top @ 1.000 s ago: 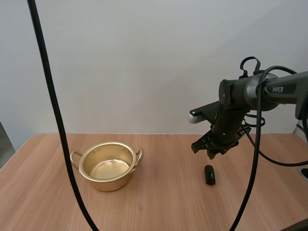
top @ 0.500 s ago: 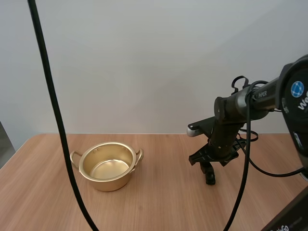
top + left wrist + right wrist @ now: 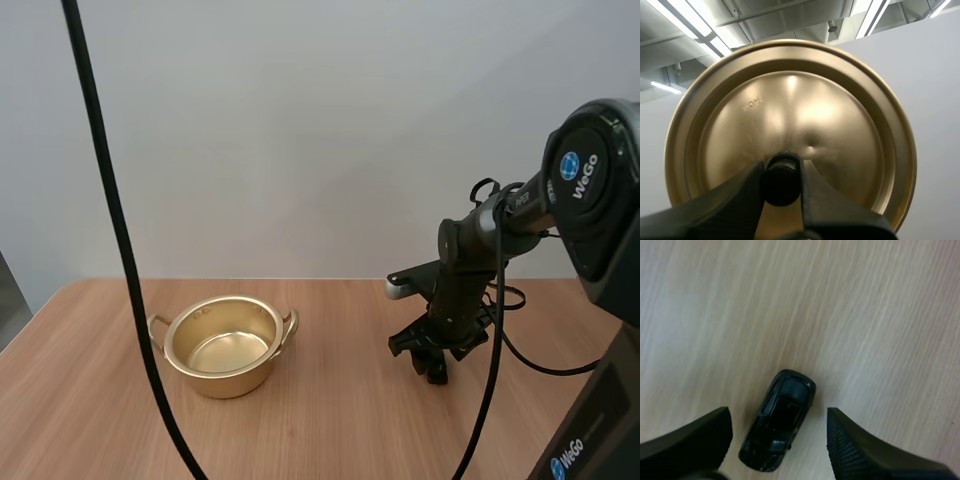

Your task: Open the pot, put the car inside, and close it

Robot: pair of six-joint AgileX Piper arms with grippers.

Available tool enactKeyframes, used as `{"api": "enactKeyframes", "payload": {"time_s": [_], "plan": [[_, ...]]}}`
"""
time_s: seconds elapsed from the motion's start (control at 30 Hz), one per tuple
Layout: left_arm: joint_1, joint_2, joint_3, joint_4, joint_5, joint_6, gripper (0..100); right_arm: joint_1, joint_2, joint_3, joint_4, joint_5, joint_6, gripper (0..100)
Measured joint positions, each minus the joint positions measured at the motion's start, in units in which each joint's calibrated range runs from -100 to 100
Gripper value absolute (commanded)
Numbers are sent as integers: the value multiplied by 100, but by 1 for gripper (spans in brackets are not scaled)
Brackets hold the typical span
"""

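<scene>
The round, shiny gold metal pot [image 3: 225, 378] with two small loop handles stands uncovered toward the left of the pale wooden table [image 3: 330, 430], its inside bare and bright. Well apart from it, off to the right, the right gripper [image 3: 428, 352] hangs low over the tabletop, pointing down. Just beneath it is the small black toy car [image 3: 437, 375], partly hidden behind the fingers, so from up here it is hard to say how the jaws stand. The right wrist view settles that. The two black fingers [image 3: 695, 440] are spread wide, their ribbed inner faces turned to each other. The small black toy car [image 3: 778, 427] lies on the wood grain [image 3: 865, 315] between them, slanted across the gap. It shows a sliver of table on either side, so neither finger seems to touch it. The right gripper [image 3: 779, 416] is therefore open around the car and not yet clamped on it. The left wrist view shows the other piece. The round gold metal lid [image 3: 790, 110] is held up in the air with its top face toward the camera. The left gripper [image 3: 782, 182] is pinched tight on the lid's small dark knob [image 3: 782, 186], one finger on each side of it.
</scene>
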Motion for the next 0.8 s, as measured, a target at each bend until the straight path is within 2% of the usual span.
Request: {"api": "enactKeyframes", "payload": {"time_s": [0.33, 0.4, 0.47, 0.5, 0.53, 0.57, 0.6, 0.8], "plan": [[0, 24, 0, 113, -64, 13, 0, 0, 360, -12, 14, -460, -102, 90], [0, 41, 0, 113, -64, 13, 0, 0, 400, -12, 14, -571, -120, 85], [0, 38, 0, 113, -64, 13, 0, 0, 400, -12, 14, -622, -131, 69], [0, 54, 0, 113, -64, 13, 0, 0, 400, -12, 14, -622, -131, 53], [0, 65, 0, 113, -64, 13, 0, 0, 400, -12, 14, -622, -131, 29], [0, 62, 0, 113, -64, 13, 0, 0, 400, -12, 14, -584, -140, 12], [0, 62, 0, 113, -64, 13, 0, 0, 400, -12, 14, -545, -140, 0], [0, 62, 0, 113, -64, 44, 0, 0, 405, -12, 1, -314, -160, 0]]}}
